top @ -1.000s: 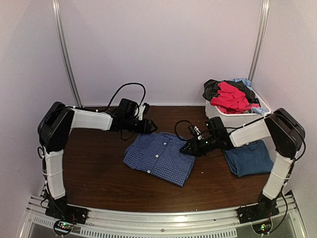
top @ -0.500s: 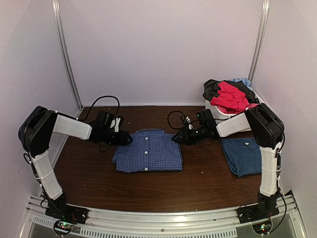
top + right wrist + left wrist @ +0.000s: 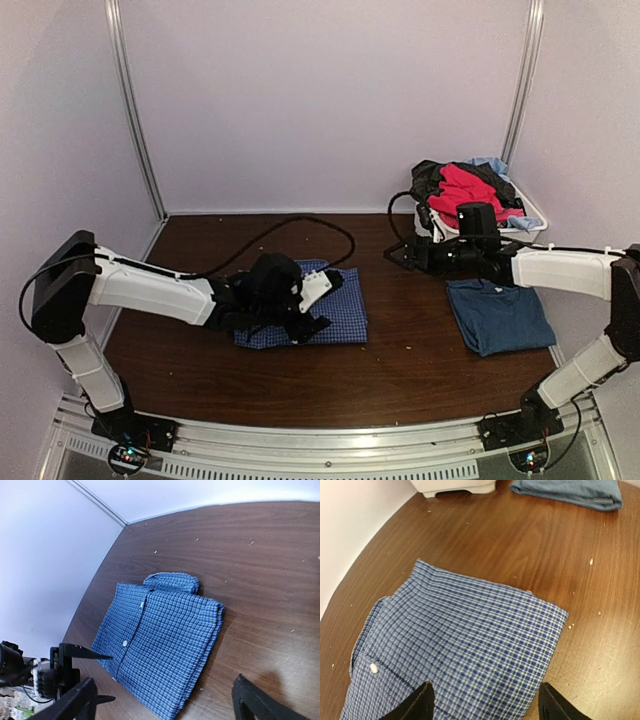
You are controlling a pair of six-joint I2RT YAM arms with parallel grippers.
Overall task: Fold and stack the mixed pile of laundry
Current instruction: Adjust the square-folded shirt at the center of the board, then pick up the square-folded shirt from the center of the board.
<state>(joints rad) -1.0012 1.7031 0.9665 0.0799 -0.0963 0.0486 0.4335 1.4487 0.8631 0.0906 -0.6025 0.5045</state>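
Counted on the table [image 3: 400, 370]: two folded garments, namely one blue-and-white check shirt [image 3: 350, 320] and one dark-blue T-shirt [image 3: 500, 315]. One white bin [image 3: 533, 226], loaded with one heap of unfolded clothes [image 3: 465, 190]. Three colours distinguishable in that heap: red, black, light blue. Exact number of pieces there not determinable. Two arms: left arm [image 3: 150, 290], right arm [image 3: 560, 270]. One gripper per arm: left gripper [image 3: 485, 705], right gripper [image 3: 165, 700]. Two fingers per gripper. Two vertical wall rails [image 3: 133, 110].
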